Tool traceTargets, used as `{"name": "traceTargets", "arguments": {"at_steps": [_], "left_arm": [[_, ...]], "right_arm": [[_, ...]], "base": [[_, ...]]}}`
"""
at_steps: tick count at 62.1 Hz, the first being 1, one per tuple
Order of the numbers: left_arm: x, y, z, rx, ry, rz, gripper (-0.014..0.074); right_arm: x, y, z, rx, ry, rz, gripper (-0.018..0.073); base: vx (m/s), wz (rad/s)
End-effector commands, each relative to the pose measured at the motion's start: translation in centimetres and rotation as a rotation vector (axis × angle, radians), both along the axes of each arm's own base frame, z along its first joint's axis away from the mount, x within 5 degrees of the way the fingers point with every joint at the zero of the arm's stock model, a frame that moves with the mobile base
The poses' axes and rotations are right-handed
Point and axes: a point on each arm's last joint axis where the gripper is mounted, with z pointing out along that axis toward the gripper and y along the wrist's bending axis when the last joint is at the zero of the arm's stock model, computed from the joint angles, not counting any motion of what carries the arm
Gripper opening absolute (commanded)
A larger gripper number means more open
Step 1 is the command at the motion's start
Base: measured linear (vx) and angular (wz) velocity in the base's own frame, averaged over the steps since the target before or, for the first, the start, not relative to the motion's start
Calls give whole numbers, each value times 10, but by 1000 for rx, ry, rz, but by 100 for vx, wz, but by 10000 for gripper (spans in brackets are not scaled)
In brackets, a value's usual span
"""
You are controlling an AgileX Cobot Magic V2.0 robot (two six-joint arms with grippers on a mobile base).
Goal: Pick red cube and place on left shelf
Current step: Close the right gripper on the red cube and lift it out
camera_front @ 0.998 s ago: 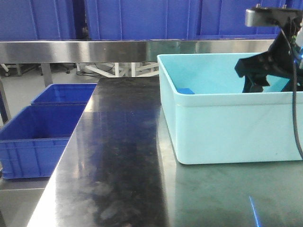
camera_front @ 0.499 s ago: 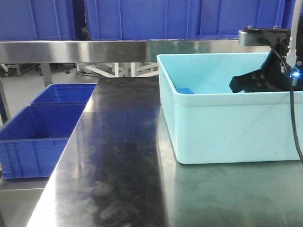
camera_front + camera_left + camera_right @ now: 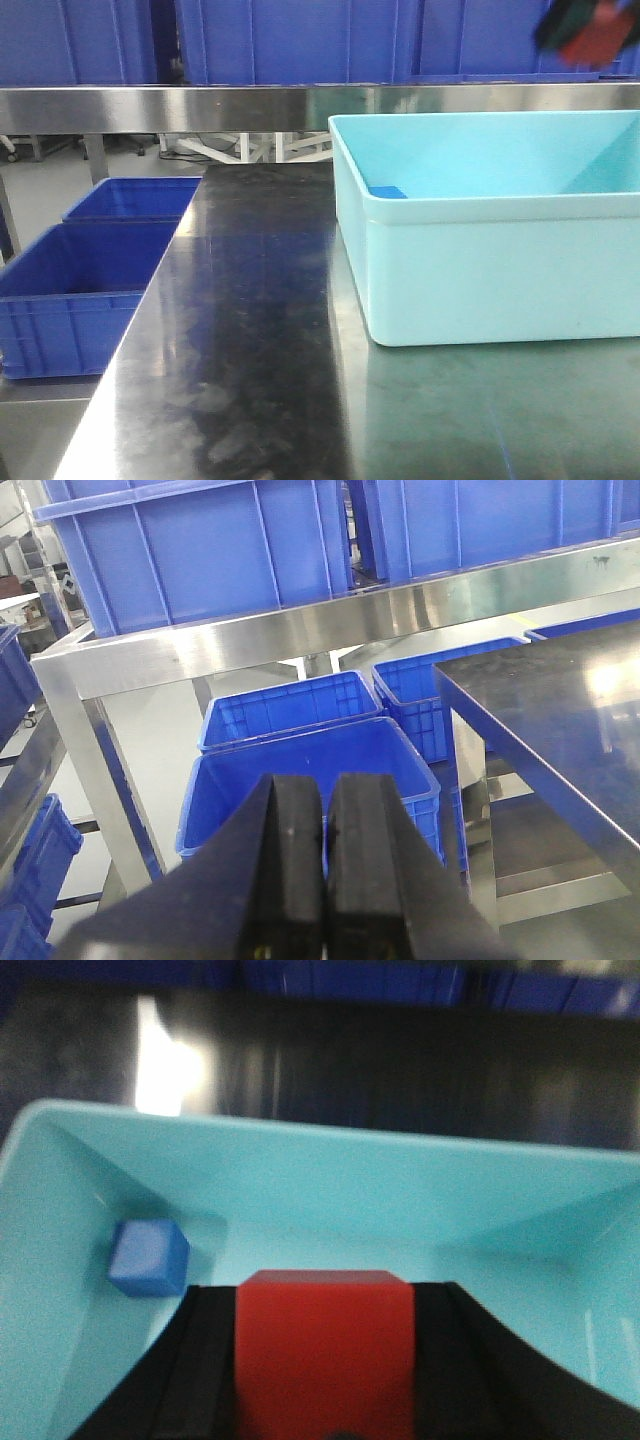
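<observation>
The red cube [image 3: 325, 1350] sits clamped between the black fingers of my right gripper [image 3: 325, 1305], which is shut on it above the pale cyan tub [image 3: 330, 1190]. In the front view the right gripper [image 3: 585, 30] and the red cube [image 3: 598, 38] are a blur at the top right, high over the tub [image 3: 480, 270]. The left shelf shows as a brushed steel rail [image 3: 200, 107] with dark blue crates above it, and its rail [image 3: 300, 630] also crosses the left wrist view. My left gripper [image 3: 325, 800] is shut on nothing, off the table's left side.
A small blue block [image 3: 388, 192] lies in the tub's back left corner, also seen as the blue block [image 3: 150, 1257]. The tub stands on the dark steel tabletop [image 3: 250, 350]. Blue crates [image 3: 90, 290] sit on the floor left of the table, below my left gripper.
My right gripper has risen out of the tub to the top right of the front view, carrying the red cube. The tub and blue block have not moved.
</observation>
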Motion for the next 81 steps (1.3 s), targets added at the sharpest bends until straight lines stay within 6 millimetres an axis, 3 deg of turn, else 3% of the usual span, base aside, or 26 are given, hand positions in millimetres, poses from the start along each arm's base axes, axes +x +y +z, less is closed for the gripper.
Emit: {"name": "traceTargets", "arguments": {"at_steps": [1,11,21,30,40,81], "left_arm": [[1,0,0,-13,-55,1,102],[1,0,0,-13,-55,1,102],[1,0,0,-13,-55,1,102],[1,0,0,-13,-55,1,102],[1,0,0,-13,-55,1,102],[1,0,0,-13,-55,1,102]], "right_arm": [[-33,-9,43,38,-235,-10,26],[-88,-30,52,60,-399,-64,26],[-130,-50,31,51,-470,-154,26],[-150,-55,12,43,-473,-187,26],[-155,-55,2,42,-461,-187,26],[-155,-55,1,40,-440,-186,26]], "base": [[0,0],[0,0],[0,-1],[-1,-8],[0,0],[0,2]]}}
